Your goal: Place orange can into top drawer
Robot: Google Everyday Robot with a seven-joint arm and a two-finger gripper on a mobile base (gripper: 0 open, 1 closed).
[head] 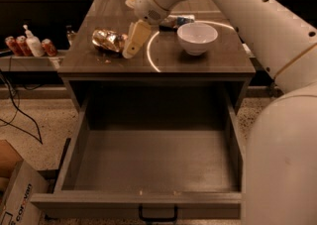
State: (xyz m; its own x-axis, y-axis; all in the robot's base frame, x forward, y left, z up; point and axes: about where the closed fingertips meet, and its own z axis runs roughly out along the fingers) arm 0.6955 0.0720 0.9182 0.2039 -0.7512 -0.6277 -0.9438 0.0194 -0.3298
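**Desk:** Where is your end effector [133, 40] working?

**Floor:** Your pale end effector is hanging low over the dark wooden surface [198, 63], just beside the crumpled gold-orange metal can [108, 39], which is lying on its side, with the round white bowl [197, 37] nearby. It is fully open.

**Desk:** And the drawer?

**Floor:** The wide grey-brown wooden top drawer [158, 164] is standing pulled out below.

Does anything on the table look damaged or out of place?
The orange can lies on its side at the left of the table, its sides wrinkled, right beside the gripper. A second can seems to lie tipped behind the bowl.
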